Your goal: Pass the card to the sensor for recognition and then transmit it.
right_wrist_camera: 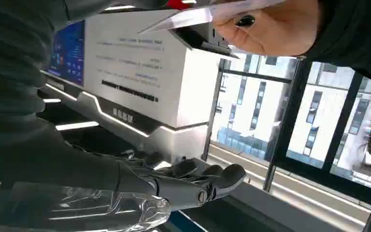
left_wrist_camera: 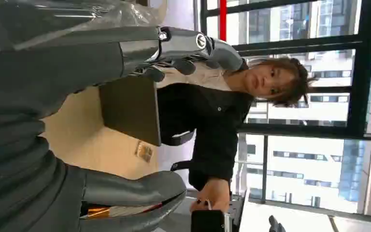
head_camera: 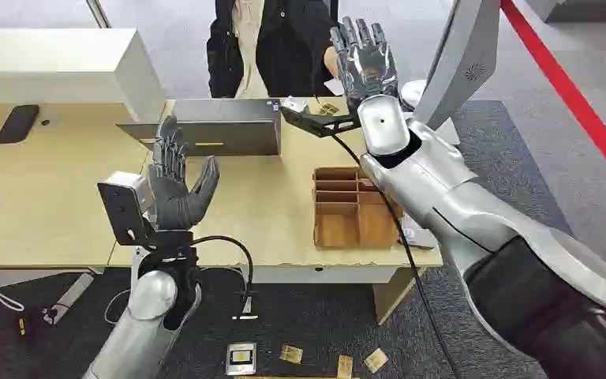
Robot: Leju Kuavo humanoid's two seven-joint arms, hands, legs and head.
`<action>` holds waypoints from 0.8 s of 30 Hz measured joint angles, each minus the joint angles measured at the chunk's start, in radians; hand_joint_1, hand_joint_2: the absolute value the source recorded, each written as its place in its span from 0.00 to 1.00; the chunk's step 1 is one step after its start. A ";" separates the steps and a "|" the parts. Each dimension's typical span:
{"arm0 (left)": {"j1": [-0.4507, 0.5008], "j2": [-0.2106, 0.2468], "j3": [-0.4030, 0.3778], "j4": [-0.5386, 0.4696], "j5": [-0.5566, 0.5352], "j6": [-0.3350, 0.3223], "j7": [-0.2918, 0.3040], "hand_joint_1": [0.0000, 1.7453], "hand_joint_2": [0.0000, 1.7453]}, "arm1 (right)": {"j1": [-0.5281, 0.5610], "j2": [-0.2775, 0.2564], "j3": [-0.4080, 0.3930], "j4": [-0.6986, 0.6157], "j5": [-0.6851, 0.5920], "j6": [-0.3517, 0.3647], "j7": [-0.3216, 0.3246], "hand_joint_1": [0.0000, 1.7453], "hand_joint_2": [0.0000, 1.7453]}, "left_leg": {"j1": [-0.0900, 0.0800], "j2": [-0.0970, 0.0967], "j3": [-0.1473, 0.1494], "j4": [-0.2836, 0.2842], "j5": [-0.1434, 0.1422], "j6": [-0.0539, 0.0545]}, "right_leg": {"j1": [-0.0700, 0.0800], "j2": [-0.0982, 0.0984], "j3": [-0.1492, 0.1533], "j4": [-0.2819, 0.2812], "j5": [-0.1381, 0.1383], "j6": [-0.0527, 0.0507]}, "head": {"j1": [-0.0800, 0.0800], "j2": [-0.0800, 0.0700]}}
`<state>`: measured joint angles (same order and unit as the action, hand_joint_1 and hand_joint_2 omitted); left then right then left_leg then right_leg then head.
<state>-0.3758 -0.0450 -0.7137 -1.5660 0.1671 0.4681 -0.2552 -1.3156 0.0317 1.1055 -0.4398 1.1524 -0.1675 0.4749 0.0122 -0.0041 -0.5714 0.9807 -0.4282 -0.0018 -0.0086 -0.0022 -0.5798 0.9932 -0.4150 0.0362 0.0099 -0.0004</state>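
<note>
The left hand is hovering above the table, fingers spread, holding nothing. To the right of it, a brown divided tray is lying on the table; I cannot tell its contents. Farther, the right hand is reaching up, fingers apart and empty. The person's hand is holding the white card, its long axis running roughly along the robot's fingers.

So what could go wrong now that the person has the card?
The right hand is raised and open near the person's hand, which holds the card; moving back carelessly, it might bump them. Its arm hangs over the wooden tray and could knock it. Cards on the floor suggest drops happen, and those can't be reached from here.
</note>
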 joint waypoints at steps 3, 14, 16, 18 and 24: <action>0.002 0.000 0.000 0.000 0.000 0.000 0.000 0.00 1.00 | 0.000 -0.001 0.002 0.013 0.000 -0.001 0.001 0.00 1.00 | 0.000 0.000 0.000 0.000 0.000 0.000 | 0.000 0.000 0.000 0.000 0.000 0.000 | 0.000 0.000; -0.003 0.000 -0.023 0.000 0.011 -0.018 0.004 0.00 1.00 | 0.000 -0.019 0.008 0.045 -0.011 0.003 0.000 1.00 1.00 | 0.000 0.000 0.001 0.000 0.000 0.000 | 0.000 0.000 0.000 0.000 0.000 0.000 | 0.000 0.000; -0.009 0.000 -0.028 0.000 0.018 -0.019 0.004 0.00 1.00 | 0.000 -0.024 0.008 0.048 -0.016 0.002 -0.002 1.00 1.00 | 0.000 0.000 0.001 0.000 0.000 0.000 | 0.000 0.000 0.000 0.000 0.000 0.000 | 0.000 0.000; -0.013 0.001 -0.030 0.000 0.021 -0.020 0.004 0.00 1.00 | 0.000 -0.028 0.008 0.050 -0.019 -0.001 -0.002 1.00 1.00 | 0.000 0.000 0.001 0.000 0.000 0.000 | 0.000 0.000 0.000 0.000 0.000 0.000 | 0.000 0.000; -0.024 0.005 -0.048 0.001 0.034 -0.020 0.010 0.00 1.00 | 0.000 -0.042 0.008 0.053 -0.023 -0.019 -0.002 1.00 1.00 | 0.000 0.001 0.001 0.000 0.000 0.000 | 0.000 0.001 0.000 0.000 0.000 0.000 | 0.000 0.000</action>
<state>-0.4003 -0.0397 -0.7622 -1.5648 0.2007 0.4479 -0.2457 -1.3159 -0.0099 1.1135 -0.3868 1.1296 -0.1869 0.4730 0.0122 -0.0035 -0.5706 0.9810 -0.4283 -0.0018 -0.0086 -0.0016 -0.5799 0.9932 -0.4149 0.0363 0.0099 -0.0004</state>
